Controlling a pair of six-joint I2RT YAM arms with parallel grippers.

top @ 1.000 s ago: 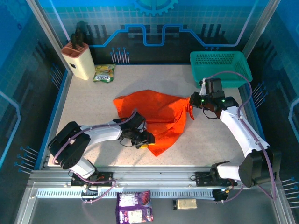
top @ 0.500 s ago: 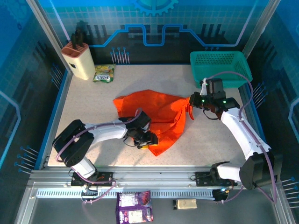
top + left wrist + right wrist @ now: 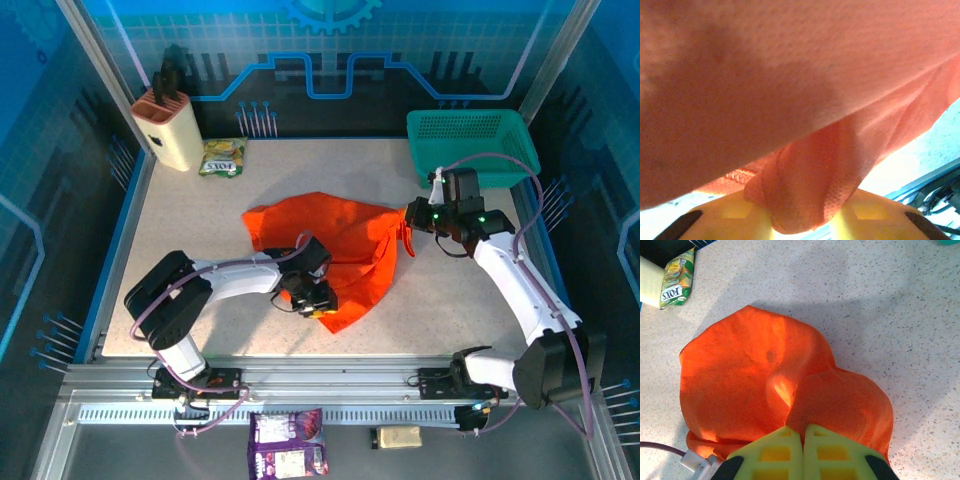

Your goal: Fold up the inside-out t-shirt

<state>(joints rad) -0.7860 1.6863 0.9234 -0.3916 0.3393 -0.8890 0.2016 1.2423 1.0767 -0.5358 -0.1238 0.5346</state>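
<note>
The inside-out t-shirt [image 3: 340, 240] lies crumpled and bright orange in the middle of the table. My left gripper [image 3: 318, 305] sits at its near lower corner. In the left wrist view the yellow fingers [image 3: 720, 220] are closing on a thick fold of the t-shirt [image 3: 790, 75], which hangs over the lens. My right gripper [image 3: 410, 222] holds the shirt's right end, lifted a little off the table. The right wrist view shows my right gripper [image 3: 803, 432] with its fingers pressed together, pinching an edge of the t-shirt [image 3: 740, 375].
A teal mesh basket [image 3: 470, 140] stands at the back right, and a beige knife block [image 3: 168, 128] at the back left. Beside the block lies a green snack packet [image 3: 222, 157] [image 3: 676, 279]. A purple packet [image 3: 288, 445] lies beyond the near rail.
My left gripper has slid right along the shirt's near edge and is closing on a fold at the lower corner. The right arm and its held end stay put.
</note>
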